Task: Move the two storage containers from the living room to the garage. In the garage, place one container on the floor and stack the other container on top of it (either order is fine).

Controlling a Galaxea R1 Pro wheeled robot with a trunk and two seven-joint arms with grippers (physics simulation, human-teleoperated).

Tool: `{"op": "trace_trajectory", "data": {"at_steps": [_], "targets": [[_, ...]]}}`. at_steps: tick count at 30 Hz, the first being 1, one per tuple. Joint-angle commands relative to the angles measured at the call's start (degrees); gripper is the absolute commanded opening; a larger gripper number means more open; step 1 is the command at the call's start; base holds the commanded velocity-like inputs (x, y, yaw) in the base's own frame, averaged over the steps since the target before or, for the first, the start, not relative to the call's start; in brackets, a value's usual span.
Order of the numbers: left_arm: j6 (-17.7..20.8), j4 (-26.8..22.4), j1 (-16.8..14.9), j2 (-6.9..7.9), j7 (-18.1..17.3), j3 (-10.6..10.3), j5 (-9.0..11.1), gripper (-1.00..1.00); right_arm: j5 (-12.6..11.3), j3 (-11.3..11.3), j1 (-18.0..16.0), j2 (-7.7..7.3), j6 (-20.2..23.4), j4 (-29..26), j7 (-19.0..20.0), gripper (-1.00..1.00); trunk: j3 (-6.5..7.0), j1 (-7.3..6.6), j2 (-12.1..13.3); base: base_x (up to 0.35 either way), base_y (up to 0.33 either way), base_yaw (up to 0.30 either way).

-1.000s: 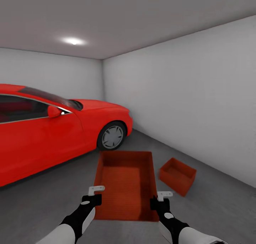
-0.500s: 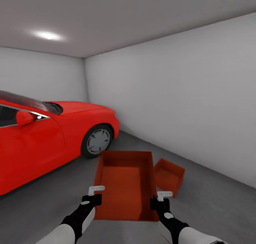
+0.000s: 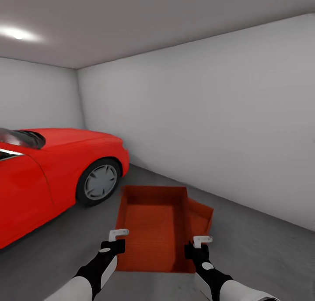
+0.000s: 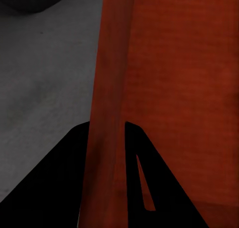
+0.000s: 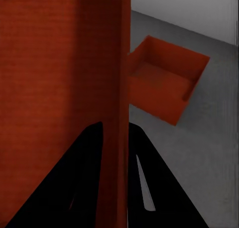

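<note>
I hold one red-orange storage container (image 3: 153, 226) in front of me, above the grey concrete floor (image 3: 262, 248) of the garage. My left gripper (image 3: 117, 239) is shut on its left wall (image 4: 107, 128), and my right gripper (image 3: 197, 244) is shut on its right wall (image 5: 117, 113). The second storage container (image 3: 200, 217) sits on the floor just past the held one's right side, partly hidden behind it. In the right wrist view this container (image 5: 164, 83) lies open-topped on the concrete, beside the held wall.
A glossy red car (image 3: 48, 174) stands at the left, its front wheel (image 3: 99, 182) close to the held box. A plain white wall (image 3: 210, 125) runs along the right and far side. Bare concrete stretches to the right of the boxes.
The whole view has swung to the right: the car slid left and the floor container moved from right of the held box to partly behind it. Both grips are unchanged.
</note>
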Motion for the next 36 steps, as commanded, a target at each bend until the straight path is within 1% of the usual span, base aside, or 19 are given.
{"op": "trace_trajectory", "data": {"at_steps": [1, 36], "targets": [[0.4, -0.1, 0.0, -0.07, 0.5, 0.7, 0.0, -1.0, -0.5, -0.3, -0.1, 0.05, -0.3, 0.0, 0.0, -1.0, -0.1, 0.05, -0.1, 0.315, 0.08, -0.28], [0.4, 0.0, 0.0, -0.07, 0.5, 0.6, 0.0, -1.0, -0.5, -0.3, -0.1, 0.02, -0.3, 0.0, 0.0, -1.0, -0.1, 0.05, -0.1, 0.316, 0.087, -0.28]]}}
